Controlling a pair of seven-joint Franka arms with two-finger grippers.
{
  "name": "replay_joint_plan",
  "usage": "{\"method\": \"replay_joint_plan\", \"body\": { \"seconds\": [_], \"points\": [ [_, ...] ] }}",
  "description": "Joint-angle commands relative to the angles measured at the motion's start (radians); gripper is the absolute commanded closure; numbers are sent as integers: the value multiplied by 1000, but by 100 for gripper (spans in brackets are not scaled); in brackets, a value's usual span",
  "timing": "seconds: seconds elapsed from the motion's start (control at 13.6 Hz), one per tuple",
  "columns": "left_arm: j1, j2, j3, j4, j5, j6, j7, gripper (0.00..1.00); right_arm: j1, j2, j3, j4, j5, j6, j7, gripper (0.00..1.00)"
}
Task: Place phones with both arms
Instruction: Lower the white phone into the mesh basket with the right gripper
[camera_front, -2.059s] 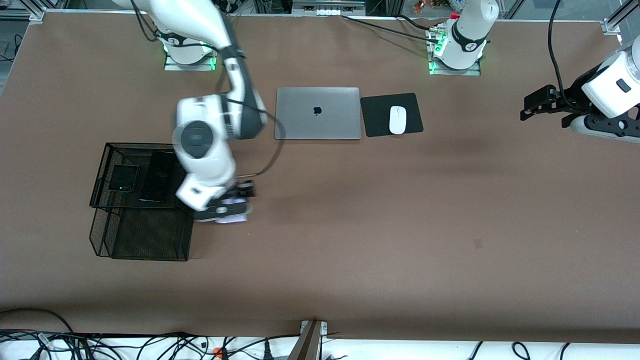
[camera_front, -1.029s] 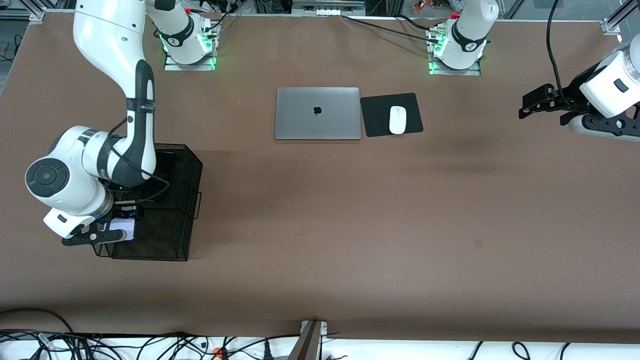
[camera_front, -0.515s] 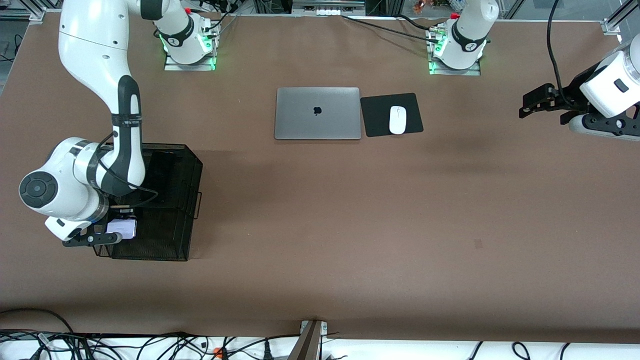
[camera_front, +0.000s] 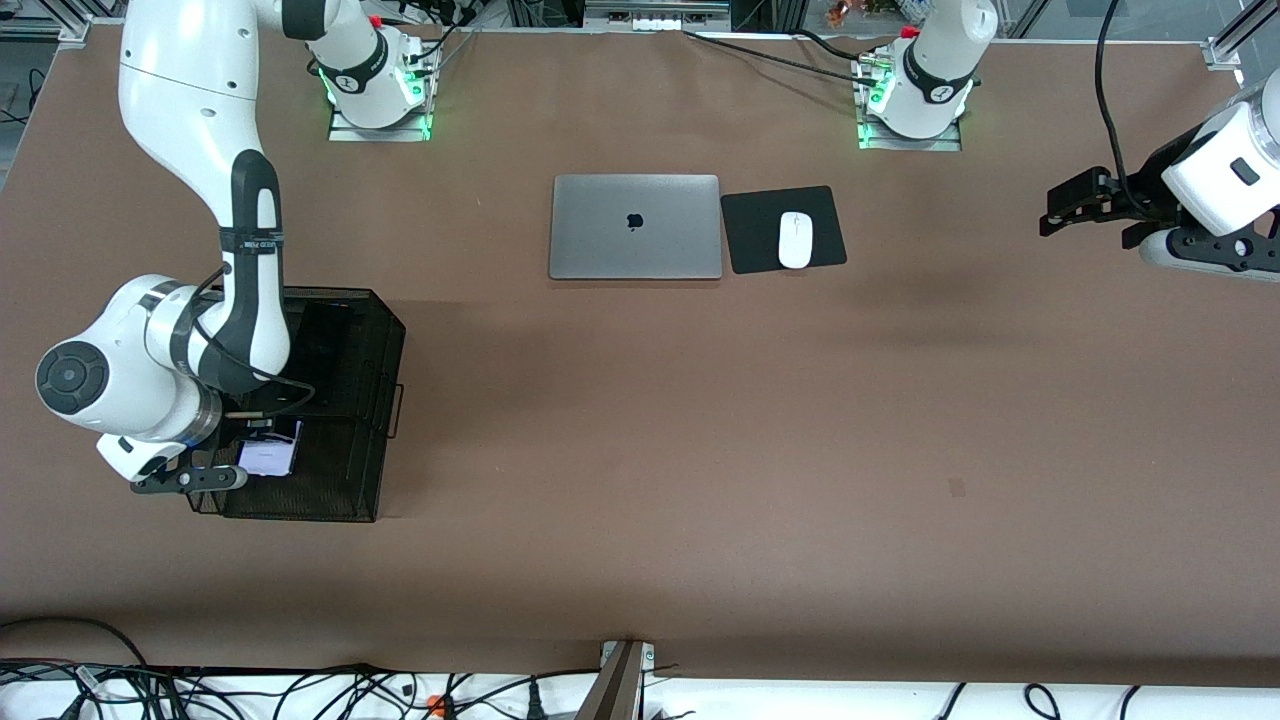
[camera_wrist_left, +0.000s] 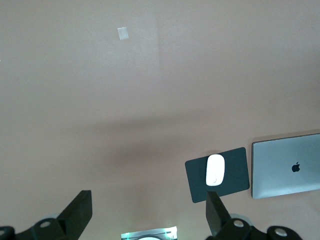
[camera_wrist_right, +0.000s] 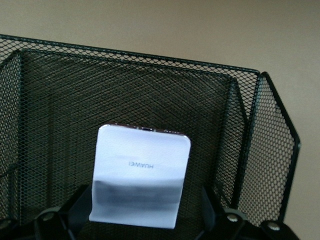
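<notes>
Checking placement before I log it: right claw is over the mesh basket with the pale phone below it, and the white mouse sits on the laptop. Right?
Not quite. The white mouse sits on the black mouse pad beside the laptop, not on it; the front view shows this. The rest holds: the right claw is over the mesh basket with the pale phone below it.

Your right gripper (camera_front: 215, 478) hangs over the mesh tray (camera_front: 385, 345), over its compartment nearer the camera. The pale phone (camera_front: 270, 456) lies tilted just beside the fingertips, inside that compartment. A long black phone (camera_front: 325, 345) shows in the farther compartment, partly hidden by the right arm (camera_front: 245, 270). Your left gripper (camera_front: 1075, 205) waits in the air over bare table at its own end, well apart from the laptop (camera_front: 635, 227), pad (camera_front: 755, 235) and mouse (camera_front: 795, 240).
</notes>
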Motion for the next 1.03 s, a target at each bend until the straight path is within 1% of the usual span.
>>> {"method": "replay_joint_plan", "body": {
  "seconds": [0.0,0.15,0.29,0.44,0.59,0.66,0.81,0.96],
  "points": [
    [4,-6,-4,12,23,-16,-3,0,-5,-6,4,25,19,-13,-68,4],
    [4,-6,-4,12,23,-16,-3,0,-4,-6,3,79,9,-15,-160,3],
    [4,-6,-4,12,23,-16,-1,0,2,-13,1,142,-29,-18,-257,3],
    [6,-6,-4,12,25,-16,-1,0,27,-23,1,197,-69,-53,-274,1],
    [6,-6,-4,12,31,-16,0,0,91,-52,-23,203,-72,-155,-186,1],
    [6,-6,-3,12,32,-17,0,0,119,-80,-29,202,-69,-210,-77,1],
    [6,-6,-3,12,48,-17,12,0,156,-169,-26,199,-70,-356,159,0],
    [1,-6,-6,12,95,-22,48,0,189,-268,-28,176,-77,-465,243,0]
  ]
}}
